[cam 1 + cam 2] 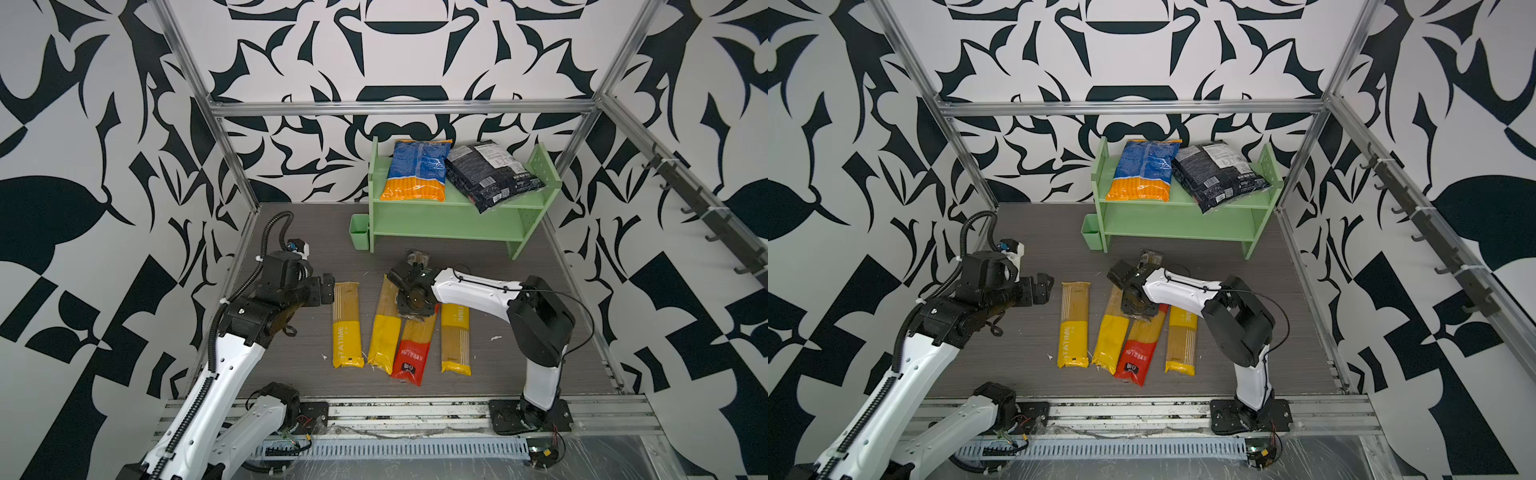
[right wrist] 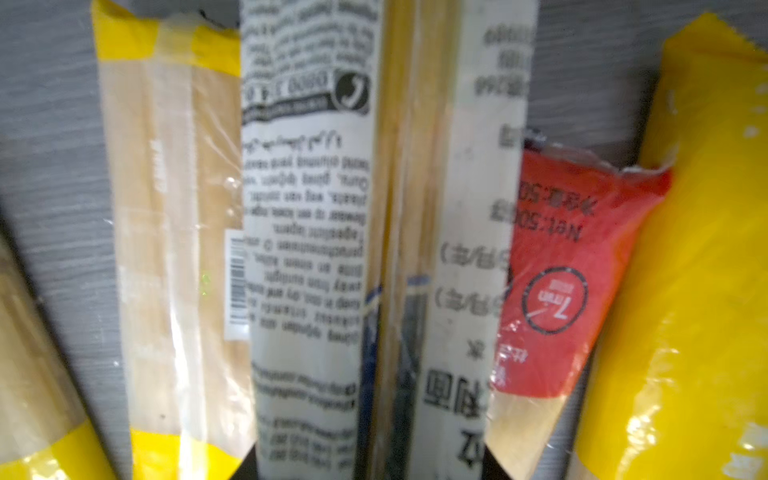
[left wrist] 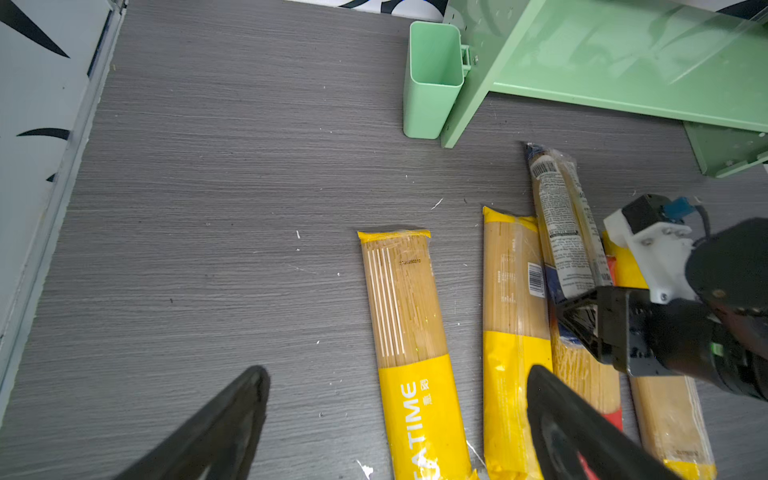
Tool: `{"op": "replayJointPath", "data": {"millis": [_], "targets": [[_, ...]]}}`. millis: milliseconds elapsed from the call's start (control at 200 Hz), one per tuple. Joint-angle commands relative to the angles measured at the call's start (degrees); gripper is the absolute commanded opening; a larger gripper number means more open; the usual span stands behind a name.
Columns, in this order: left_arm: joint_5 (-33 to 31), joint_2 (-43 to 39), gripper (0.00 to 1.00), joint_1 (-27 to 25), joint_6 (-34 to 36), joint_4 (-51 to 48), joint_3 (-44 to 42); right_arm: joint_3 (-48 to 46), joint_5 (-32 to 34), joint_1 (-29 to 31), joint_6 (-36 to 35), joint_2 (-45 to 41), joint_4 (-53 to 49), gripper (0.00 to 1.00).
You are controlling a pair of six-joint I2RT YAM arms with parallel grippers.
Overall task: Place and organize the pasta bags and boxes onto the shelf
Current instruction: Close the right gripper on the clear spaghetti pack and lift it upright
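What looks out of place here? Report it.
The wide black bag lies skewed on the top tier of the shelf, one corner overhanging the front edge. Pale crumbs dot the table beside the yellow packs.

Getting bright, even overhead light in both top views, shadows soft and short. Patterned walls (image 1: 83,208) bow at frame edges, wide-lens curve. Faint sheen on black bag (image 1: 490,174) film. Left wrist view crisp on grey tabletop (image 3: 208,208); left gripper (image 3: 399,374) fingers (image 3: 232,419) dark, out of focus. Right wrist view soft all over, print on navy-clear pack (image 2: 307,249) smeared, glare streaks on yellow pack (image 2: 685,291)
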Motion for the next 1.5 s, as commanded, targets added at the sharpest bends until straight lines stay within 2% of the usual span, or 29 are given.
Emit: {"op": "replayJointPath", "data": {"millis": [0, 35, 230, 530, 1045, 1495], "targets": [[-0.7, 1.6, 0.99, 0.1, -0.7, 0.5, 2.1, -2.7, -0.3, -1.7, -3.9, -3.5, -3.1, 0.13], [-0.7, 2.3, 0.99, 0.1, -0.9, 0.9, 2.4, -3.5, -0.9, -2.4, -4.6, -4.4, -2.7, 0.00], [-0.3, 6.9, 0.99, 0.1, -1.9, 3.1, 5.5, -10.4, -7.7, -6.4, -8.4, -11.5, 3.5, 0.00], [0.9, 15.9, 0.99, 0.1, -2.4, 5.2, 12.0, -15.9, -12.6, -9.5, -15.4, -20.4, 6.2, 0.00], [0.3, 21.4, 0.99, 0.1, 0.9, 6.5, 16.2, -24.9, -27.3, -13.0, -13.4, -34.4, 21.1, 0.00], [-1.1, 21.4, 0.99, 0.1, 0.6, 5.5, 18.5, -24.6, -35.2, -16.3, -13.2, -37.0, 25.9, 0.00]]}}
